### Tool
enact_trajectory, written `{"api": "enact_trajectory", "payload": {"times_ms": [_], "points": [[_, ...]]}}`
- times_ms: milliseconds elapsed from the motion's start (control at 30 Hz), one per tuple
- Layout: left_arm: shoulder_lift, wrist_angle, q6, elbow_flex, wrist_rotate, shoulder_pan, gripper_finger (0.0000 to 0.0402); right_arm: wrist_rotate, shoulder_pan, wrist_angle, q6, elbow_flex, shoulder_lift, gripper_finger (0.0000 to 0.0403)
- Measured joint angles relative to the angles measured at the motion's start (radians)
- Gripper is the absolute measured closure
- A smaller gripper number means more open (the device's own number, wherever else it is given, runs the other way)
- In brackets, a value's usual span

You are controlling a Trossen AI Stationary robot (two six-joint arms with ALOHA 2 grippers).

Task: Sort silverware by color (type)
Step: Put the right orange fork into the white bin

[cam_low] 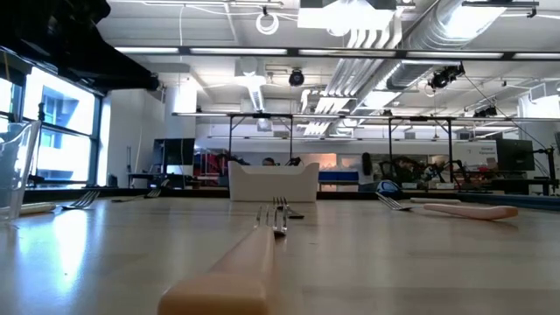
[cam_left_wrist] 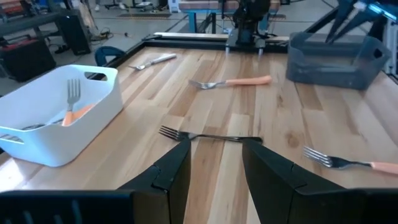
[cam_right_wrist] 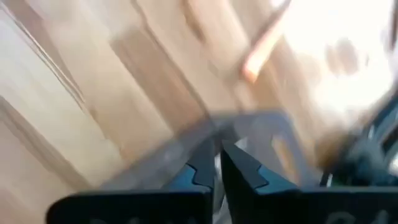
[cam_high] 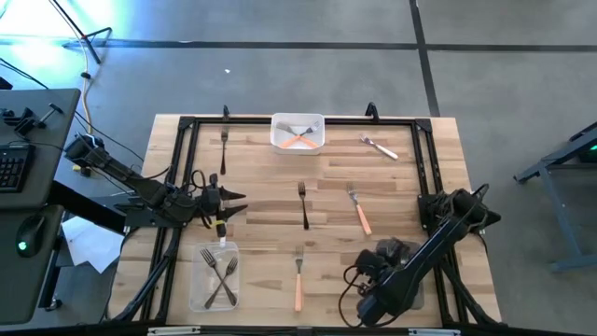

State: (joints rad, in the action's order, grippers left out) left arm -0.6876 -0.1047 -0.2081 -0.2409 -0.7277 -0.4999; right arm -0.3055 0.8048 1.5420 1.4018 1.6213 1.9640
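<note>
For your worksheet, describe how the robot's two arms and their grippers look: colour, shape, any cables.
Both arms are dark, slim and jointed, with black cables looped beside them. The left gripper has two broad, flat, angular black fingers. The right gripper has dark fingers with stepped, notched inner edges.

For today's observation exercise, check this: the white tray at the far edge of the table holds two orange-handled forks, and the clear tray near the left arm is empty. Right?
Not quite. The white tray does hold orange-handled forks, but the clear tray isn't empty: the high view shows all-metal forks crossed in it.
</note>
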Motion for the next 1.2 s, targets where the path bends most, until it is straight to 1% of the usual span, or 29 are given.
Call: {"api": "enact_trajectory", "payload": {"times_ms": [100, 233, 333, 433, 467, 533, 667, 733, 767, 867, 967, 1100, 1200], "points": [[0.000, -0.004, 0.000, 0.000, 0.023, 0.000, 0.0268, -0.143, -0.012, -0.056, -0.104, 0.000, -0.032, 0.0388], [0.000, -0.015, 0.000, 0.000, 0.041, 0.000, 0.0268, -0.309, -0.044, -0.215, -0.304, 0.000, -0.072, 0.0400], [-0.004, -0.023, 0.002, 0.000, 0.046, 0.000, 0.0268, -0.369, -0.084, -0.332, -0.491, 0.000, -0.083, 0.0401], [-0.013, -0.026, 0.011, 0.000, 0.047, 0.000, 0.0268, -0.368, -0.140, -0.486, -0.690, -0.020, -0.083, 0.0402], [-0.018, -0.026, 0.010, 0.000, 0.047, 0.000, 0.0268, -0.354, -0.166, -0.565, -0.765, -0.044, -0.084, 0.0402], [-0.030, -0.027, 0.010, 0.000, 0.047, 0.000, 0.0268, -0.293, -0.216, -0.734, -0.917, -0.109, -0.085, 0.0403], [-0.060, -0.030, 0.003, -0.001, 0.048, 0.000, 0.0268, -0.080, -0.328, -1.166, -1.171, -0.268, -0.086, 0.0403], [-0.074, -0.028, -0.004, -0.001, 0.049, 0.000, 0.0268, 0.009, -0.380, -1.336, -1.256, -0.343, -0.086, 0.0403], [-0.080, -0.027, -0.015, -0.001, 0.054, 0.000, 0.0268, 0.037, -0.402, -1.402, -1.287, -0.374, -0.086, 0.0403], [-0.093, -0.029, -0.042, -0.001, 0.095, 0.000, 0.0268, 0.075, -0.462, -1.517, -1.345, -0.437, -0.086, 0.0403], [-0.107, -0.030, -0.051, -0.001, 0.097, 0.000, 0.0268, 0.099, -0.508, -1.574, -1.379, -0.478, -0.086, 0.0403], [-0.126, -0.033, -0.051, -0.001, 0.097, 0.007, 0.0268, 0.190, -0.549, -1.730, -1.452, -0.520, -0.086, 0.0403], [-0.139, -0.035, -0.045, -0.001, 0.096, 0.018, 0.0268, 0.230, -0.573, -1.844, -1.504, -0.552, -0.087, 0.0403]]}}
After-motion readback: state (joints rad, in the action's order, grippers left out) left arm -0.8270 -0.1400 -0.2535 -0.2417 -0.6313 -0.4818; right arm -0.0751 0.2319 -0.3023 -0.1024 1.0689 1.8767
